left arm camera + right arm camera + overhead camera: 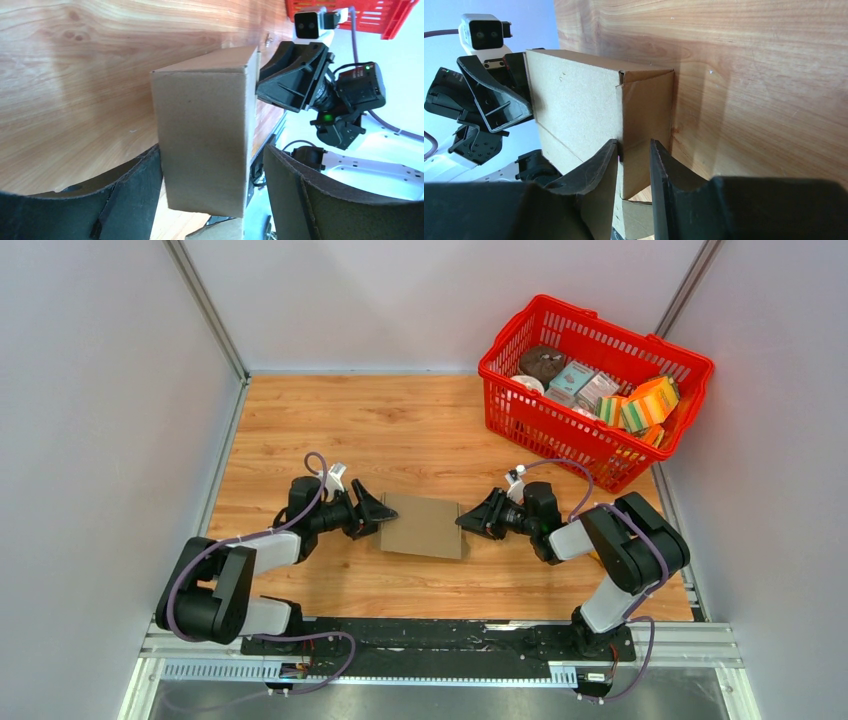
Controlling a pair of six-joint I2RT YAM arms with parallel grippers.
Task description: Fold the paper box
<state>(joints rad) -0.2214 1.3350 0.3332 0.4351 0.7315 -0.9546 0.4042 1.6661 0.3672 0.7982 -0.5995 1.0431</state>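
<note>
Near the middle of the worktop (400,430) lies the paper box (424,525). The left gripper (380,512), at its nine o'clock end, is spread wide and holds nothing. The right gripper (465,522), at three o'clock, is part open and pinches nothing. Held on neither side, the box could skew or spring open.

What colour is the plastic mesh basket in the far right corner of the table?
Red. The plastic mesh basket shows best in the top external view.
</note>
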